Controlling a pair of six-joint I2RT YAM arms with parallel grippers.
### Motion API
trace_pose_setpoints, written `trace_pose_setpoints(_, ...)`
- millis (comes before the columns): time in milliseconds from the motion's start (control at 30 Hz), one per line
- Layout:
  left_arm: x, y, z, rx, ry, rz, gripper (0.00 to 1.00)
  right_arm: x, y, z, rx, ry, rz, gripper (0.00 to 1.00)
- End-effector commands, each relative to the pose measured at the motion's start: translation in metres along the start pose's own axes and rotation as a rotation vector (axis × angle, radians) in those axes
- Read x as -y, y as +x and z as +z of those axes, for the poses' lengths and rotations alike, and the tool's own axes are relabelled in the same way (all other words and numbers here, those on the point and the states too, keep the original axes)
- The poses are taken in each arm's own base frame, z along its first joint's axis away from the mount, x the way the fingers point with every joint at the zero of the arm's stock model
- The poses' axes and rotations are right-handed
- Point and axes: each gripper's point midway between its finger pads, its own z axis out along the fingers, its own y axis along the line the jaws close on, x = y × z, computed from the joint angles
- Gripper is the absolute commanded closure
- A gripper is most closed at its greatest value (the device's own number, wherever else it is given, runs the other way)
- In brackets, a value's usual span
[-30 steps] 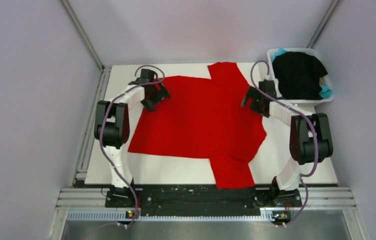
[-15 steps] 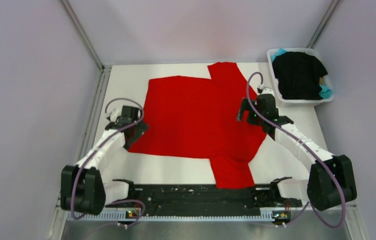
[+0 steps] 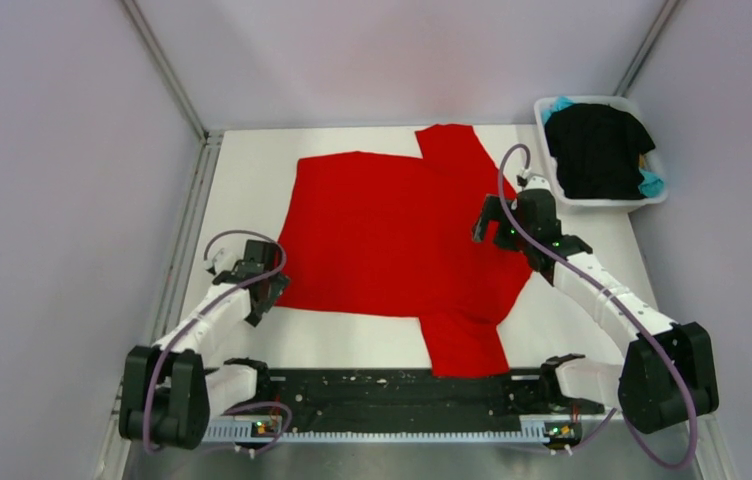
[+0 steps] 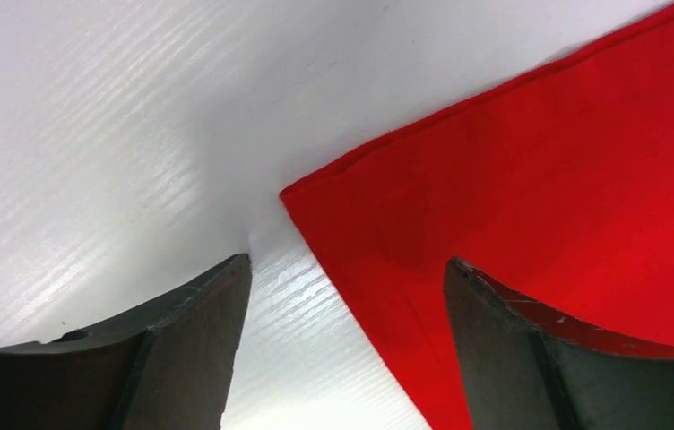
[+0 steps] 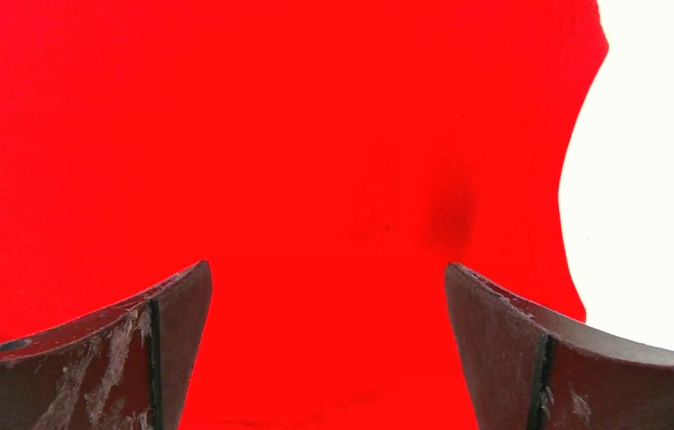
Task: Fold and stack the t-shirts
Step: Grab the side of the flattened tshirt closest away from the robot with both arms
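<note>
1. Shirts first: we see the red shirt (image 3: 402,240) spread flat across the tabletop's (image 3: 242,170) middle.
2. Our left gripper (image 3: 264,293) hangs at its near left corner, jaws apart, holding nothing.
3. Our right gripper (image 3: 497,222) hangs open over its right side.
4. Black shirt (image 3: 597,150) and teal shirt (image 3: 652,184) lie in the tub (image 3: 592,99) by the far right corner.

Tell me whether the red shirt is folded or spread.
Spread: the red t-shirt lies flat on the table, both sleeves out.
</note>
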Motion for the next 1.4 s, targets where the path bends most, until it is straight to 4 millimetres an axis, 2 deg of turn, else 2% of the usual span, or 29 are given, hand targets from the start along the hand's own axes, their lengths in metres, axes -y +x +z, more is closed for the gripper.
trace_pose_setpoints(0, 0.027, 0.002, 0.016, -0.036, 0.033, -0.029, 0.22, -0.006, -0.008, -0.005, 0.028, -0.023, 0.021, 0.01)
trace_pose_setpoints(200, 0.038, 0.002, 0.028, -0.052, 0.010, -0.012, 0.43, 0.003, -0.001, -0.006, 0.013, 0.022, 0.025, 0.01)
trace_pose_setpoints(333, 0.041, 0.003, 0.033, -0.055, 0.005, -0.006, 0.66, 0.006, 0.004, -0.009, -0.005, 0.032, 0.024, 0.02)
trace_pose_setpoints(367, 0.041, 0.002, 0.034, -0.053, 0.005, -0.005, 0.69, 0.006, 0.004, -0.010, -0.005, 0.032, 0.024, 0.02)
trace_pose_setpoints(467, 0.042, 0.002, 0.037, -0.057, 0.007, 0.006, 0.70, 0.008, 0.006, -0.015, -0.005, 0.032, 0.026, 0.02)
trace_pose_setpoints(500, 0.044, 0.002, 0.038, -0.060, 0.010, 0.007, 0.75, 0.009, 0.009, -0.017, -0.010, 0.035, 0.027, 0.02)
trace_pose_setpoints(567, 0.044, 0.004, 0.039, -0.071, 0.006, 0.005, 0.96, 0.010, 0.011, -0.020, -0.015, 0.033, 0.027, 0.02)
trace_pose_setpoints(600, 0.043, 0.004, 0.040, -0.074, 0.005, 0.006, 1.00, 0.009, 0.013, -0.022, -0.020, 0.032, 0.022, 0.02)
trace_pose_setpoints(767, 0.039, -0.001, 0.035, -0.047, -0.006, 0.000, 1.00, -0.005, 0.028, -0.036, -0.064, 0.056, -0.104, 0.03)
trace_pose_setpoints(933, 0.036, -0.005, 0.026, -0.029, 0.014, -0.016, 1.00, -0.038, 0.070, -0.059, -0.183, 0.007, -0.254, 0.05)
trace_pose_setpoints(1167, 0.037, 0.004, 0.020, -0.054, 0.077, -0.038, 1.00, -0.072, 0.168, -0.114, -0.426, -0.155, -0.470, 0.11)
trace_pose_setpoints(1267, 0.036, 0.006, 0.019, -0.060, 0.078, -0.036, 1.00, -0.068, 0.214, -0.133, -0.572, -0.157, -0.527, 0.16)
trace_pose_setpoints(1367, 0.032, 0.006, 0.019, -0.058, 0.066, -0.034, 1.00, -0.047, 0.235, -0.144, -0.639, -0.061, -0.536, 0.21)
